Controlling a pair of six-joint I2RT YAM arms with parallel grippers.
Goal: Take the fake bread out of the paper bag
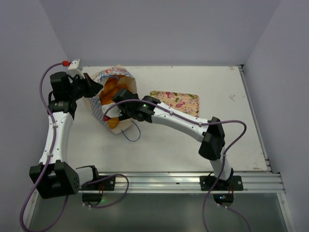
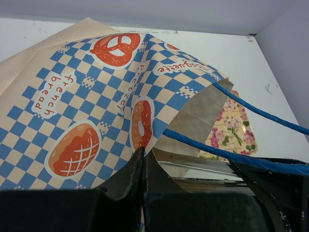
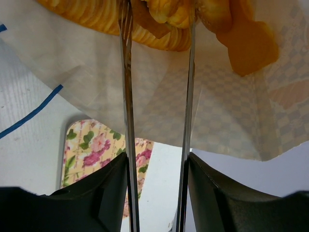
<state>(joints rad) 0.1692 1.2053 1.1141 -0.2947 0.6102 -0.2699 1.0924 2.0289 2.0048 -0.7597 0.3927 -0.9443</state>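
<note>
Top external view: one paper bag [image 1: 104, 104] stands upright at the far left corner of the tabletop [image 1: 193, 145], its mouth facing up. The left gripper [image 1: 94, 87] comes in from the left edge and meets the bag's far-left rim. In the left wrist view its fingers [image 2: 133, 174] are pressed together, with the checkered paper edge clamped between them.

The right gripper [image 1: 119, 95] reaches from the near right side into the mouth of the bag. In the right wrist view its two thin fingers [image 3: 126, 72] stand partly apart and run into the bag. Their tips reach the bread [image 1: 110, 89], which is still inside, with a lumpy golden piece [image 3: 166, 9] sitting between them. I cannot tell whether the fingers press on it or only flank it.

Counting the bread in the right wrist view gives three pieces. They are the lumpy one, a ridged loaf [image 3: 96, 17] behind the left finger, and a flat orange stick [image 3: 251, 48] to the right. In the top view another orange bit [image 1: 113, 123] shows at the bag's near edge, and the full number inside is hidden.

Two blue cord handles [image 2: 251, 110] hang from the bag. One flowered tray [image 1: 176, 101] lies flat just right of the bag, near the middle of the far edge.
</note>
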